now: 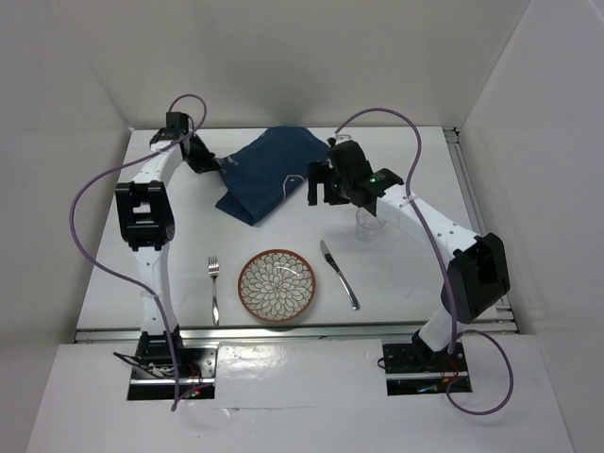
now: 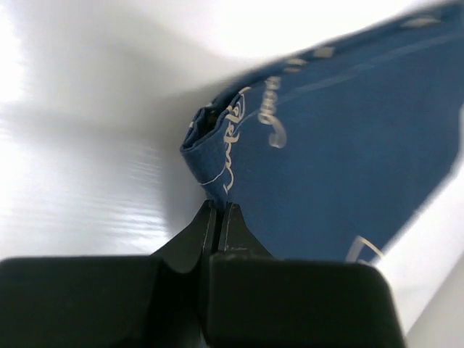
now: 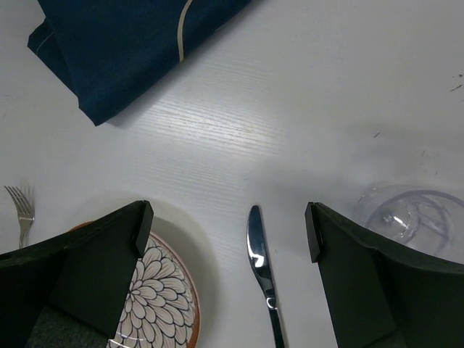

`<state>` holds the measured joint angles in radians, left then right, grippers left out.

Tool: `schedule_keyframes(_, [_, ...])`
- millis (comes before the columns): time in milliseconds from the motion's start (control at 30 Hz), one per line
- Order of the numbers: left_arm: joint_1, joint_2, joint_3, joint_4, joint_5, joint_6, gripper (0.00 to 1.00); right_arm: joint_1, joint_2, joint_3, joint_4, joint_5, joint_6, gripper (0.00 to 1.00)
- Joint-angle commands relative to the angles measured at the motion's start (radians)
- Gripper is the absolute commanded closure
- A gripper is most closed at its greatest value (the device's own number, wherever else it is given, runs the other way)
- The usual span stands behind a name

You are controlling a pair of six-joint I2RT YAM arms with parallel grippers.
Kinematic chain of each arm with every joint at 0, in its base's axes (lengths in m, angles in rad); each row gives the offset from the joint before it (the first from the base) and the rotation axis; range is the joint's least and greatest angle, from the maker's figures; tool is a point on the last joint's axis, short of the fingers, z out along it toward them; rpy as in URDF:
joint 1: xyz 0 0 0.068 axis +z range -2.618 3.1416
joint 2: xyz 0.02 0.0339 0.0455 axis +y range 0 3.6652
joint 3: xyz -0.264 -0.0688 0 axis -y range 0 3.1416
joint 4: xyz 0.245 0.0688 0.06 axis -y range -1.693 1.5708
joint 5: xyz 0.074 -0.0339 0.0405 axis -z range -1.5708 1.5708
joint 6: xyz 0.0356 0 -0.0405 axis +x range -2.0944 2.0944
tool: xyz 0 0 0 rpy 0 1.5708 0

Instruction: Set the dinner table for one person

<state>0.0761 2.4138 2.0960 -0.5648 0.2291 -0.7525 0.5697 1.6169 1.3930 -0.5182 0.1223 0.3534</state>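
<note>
The white dinner table (image 1: 425, 179) carries a flower-patterned plate (image 1: 276, 285) near the front, a fork (image 1: 214, 288) to its left and a knife (image 1: 340, 274) to its right. A clear glass (image 1: 370, 225) stands behind the knife. A folded dark blue cloth mat (image 1: 269, 170) lies at the back. My left gripper (image 1: 213, 162) is shut on the mat's left corner (image 2: 217, 190). My right gripper (image 1: 326, 187) is open and empty, hovering above the table between mat and glass. In the right wrist view the knife (image 3: 259, 261) lies below the open jaws.
Metal rails run along the table's right edge (image 1: 472, 198) and front edge (image 1: 283, 330). White walls close in the back and sides. The right wrist view shows the plate (image 3: 163, 297), fork (image 3: 22, 210), glass (image 3: 413, 217) and a corner of the mat (image 3: 123, 43).
</note>
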Motion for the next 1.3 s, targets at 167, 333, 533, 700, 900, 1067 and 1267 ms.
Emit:
schedule_keyframes(167, [-0.018,-0.251,0.002,0.125,0.151,0.099,1.0,0.01,-0.103,-0.008,0.001,0.03,0.024,0.0])
schedule_keyframes(333, [-0.05,-0.297,0.022,0.114,0.18,0.16,1.0,0.01,-0.152,-0.028,0.001,0.04,0.042,0.0])
schedule_keyframes(533, [-0.133,-0.308,0.102,0.069,0.257,0.229,1.0,0.01,-0.233,-0.081,0.021,0.066,0.071,0.0])
schedule_keyframes(700, [-0.272,-0.358,0.099,0.023,0.326,0.321,1.0,0.01,-0.287,-0.112,0.02,0.111,0.111,0.0])
schedule_keyframes(900, [-0.429,-0.395,0.033,-0.064,0.368,0.476,1.0,-0.001,-0.347,-0.218,0.029,0.132,0.157,0.0])
schedule_keyframes(1067, [-0.359,-0.37,0.101,-0.201,0.303,0.457,0.23,-0.019,-0.338,-0.25,0.05,0.063,0.167,0.0])
schedule_keyframes(1267, [-0.199,-0.507,-0.04,-0.173,0.144,0.352,0.09,-0.051,-0.189,-0.169,0.063,-0.016,0.176,0.0])
